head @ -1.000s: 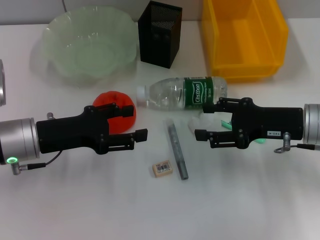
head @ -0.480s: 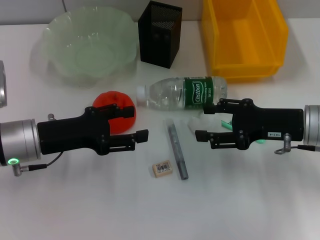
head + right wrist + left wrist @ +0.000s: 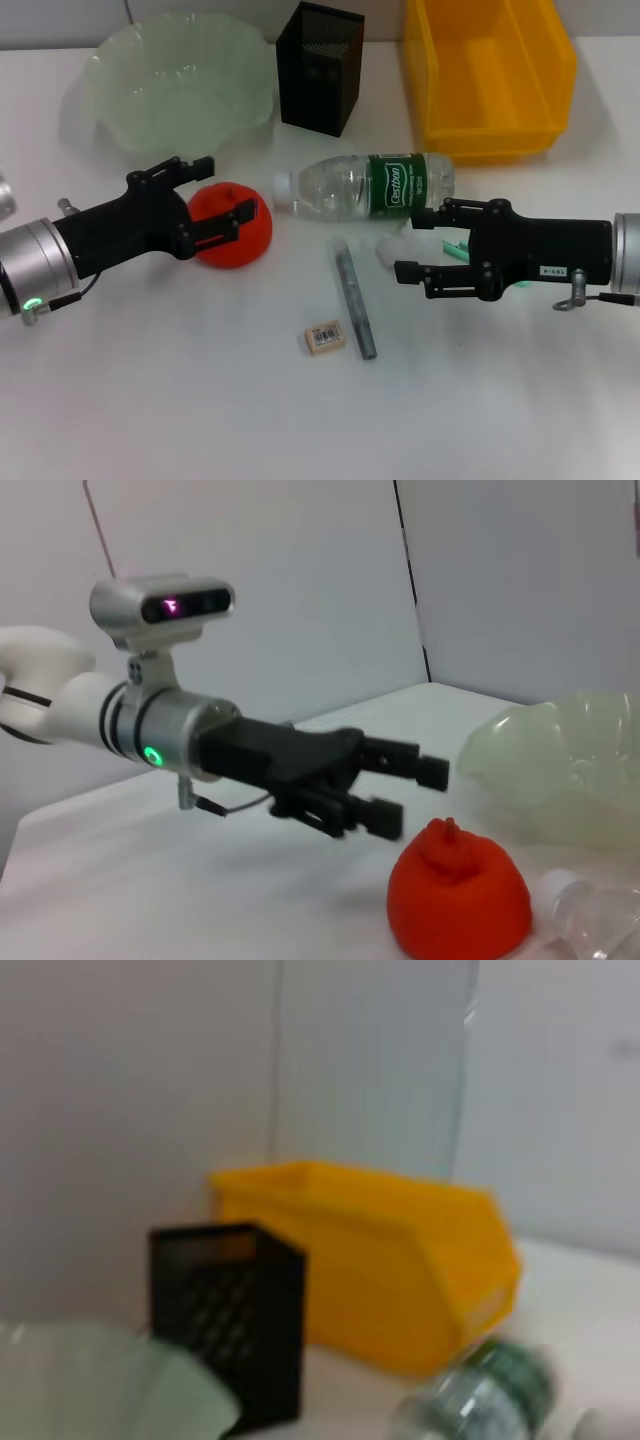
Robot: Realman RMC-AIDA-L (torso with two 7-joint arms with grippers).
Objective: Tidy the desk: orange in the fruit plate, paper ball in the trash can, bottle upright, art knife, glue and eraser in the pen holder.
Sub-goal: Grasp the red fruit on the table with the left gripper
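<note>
The orange lies left of centre, near the pale green fruit plate. My left gripper hovers open just over its far left side, apart from it. A clear bottle with a green label lies on its side. The white paper ball sits below the open fingertips of my right gripper. A green glue stick is mostly hidden under that arm. The grey art knife and the eraser lie in front. The black mesh pen holder stands at the back.
A yellow bin stands at the back right, beside the pen holder. The left wrist view also catches the plate's rim and the bottle. White table stretches along the front.
My left gripper has pulled back to the left and swung toward the far side, now angled over the orange. The right gripper has barely shifted.
</note>
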